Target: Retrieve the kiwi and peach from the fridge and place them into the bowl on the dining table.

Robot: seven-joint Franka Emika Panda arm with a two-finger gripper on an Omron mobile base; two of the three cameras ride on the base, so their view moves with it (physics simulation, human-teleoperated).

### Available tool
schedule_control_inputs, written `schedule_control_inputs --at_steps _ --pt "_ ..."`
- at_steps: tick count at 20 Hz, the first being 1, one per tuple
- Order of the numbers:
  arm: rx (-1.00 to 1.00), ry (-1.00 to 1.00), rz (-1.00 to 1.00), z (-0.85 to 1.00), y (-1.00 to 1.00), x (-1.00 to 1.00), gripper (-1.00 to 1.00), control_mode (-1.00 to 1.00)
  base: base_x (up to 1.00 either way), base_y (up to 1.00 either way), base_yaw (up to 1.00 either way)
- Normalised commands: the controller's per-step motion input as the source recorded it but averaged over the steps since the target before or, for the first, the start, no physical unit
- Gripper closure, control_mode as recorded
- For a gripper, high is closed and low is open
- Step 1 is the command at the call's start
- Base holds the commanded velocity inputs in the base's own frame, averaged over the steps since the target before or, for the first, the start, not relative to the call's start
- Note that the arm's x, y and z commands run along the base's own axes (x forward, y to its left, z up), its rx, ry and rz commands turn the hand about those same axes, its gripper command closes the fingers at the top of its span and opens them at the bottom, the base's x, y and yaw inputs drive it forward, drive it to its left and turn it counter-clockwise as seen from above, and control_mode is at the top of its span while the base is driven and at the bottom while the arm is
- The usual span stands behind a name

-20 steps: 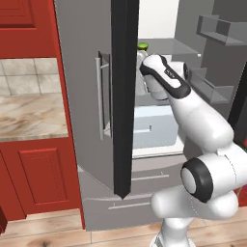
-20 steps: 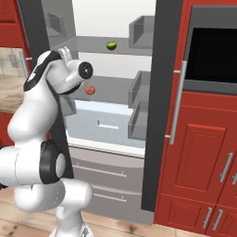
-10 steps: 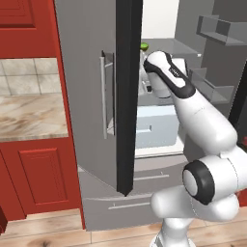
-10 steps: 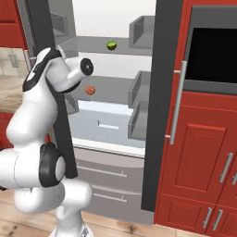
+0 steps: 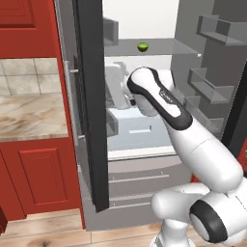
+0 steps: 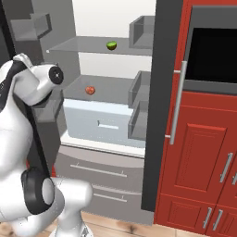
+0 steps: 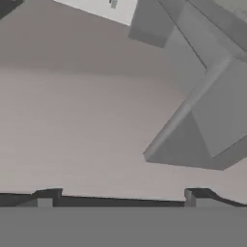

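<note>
From the left base camera, the fridge (image 5: 140,144) stands with both doors swung open, its dark-edged left door (image 5: 89,101) rising in front of the red cabinets (image 5: 34,178) and a marble counter (image 5: 26,116). On the upper glass shelf sits the kiwi (image 5: 143,47) — small, green, near the middle of the shelf. The white arm (image 5: 193,144) reaches up from the lower right into the fridge at the height of the shelf below, its hand turned toward the left side of the interior, close to the left door's inner bins; the fingers themselves are hidden behind the wrist here.

Seen from the right base camera, the kiwi (image 6: 111,45) lies on the top shelf and the peach (image 6: 90,90) rests on the shelf beneath it, a little to the left of the kiwi. A pale crisper drawer (image 6: 104,122) sits under the peach's shelf, and two grey bottom drawers (image 6: 97,173) lie lower. The arm's wrist is at the left edge, level with the peach but well apart from it. A red cabinet with a dark oven window (image 6: 213,55) stands to the right.

Looking along the hand, the gripper (image 7: 123,195) has its two dark fingertips (image 7: 46,195) set wide apart — fully spread, nothing between them. Beyond them are plain grey fridge surfaces and an angled grey door bin (image 7: 202,120).
</note>
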Motion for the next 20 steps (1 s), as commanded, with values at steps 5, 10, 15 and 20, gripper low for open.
schedule_control_inputs --at_steps 5,10,15,20 --pt "0.00 0.00 0.02 0.00 1.00 -0.90 -1.00 -1.00 0.00 0.00 0.00" --pt "-0.03 0.00 -0.09 0.41 0.30 -0.74 -1.00 -1.00 0.00 0.00 0.00" --pt "-0.03 0.00 -0.15 0.98 -0.61 -0.44 -1.00 -1.00 0.00 0.00 0.00" --pt "-0.08 0.13 -0.01 0.90 -0.73 -0.41 -1.00 -1.00 0.00 0.00 0.00"
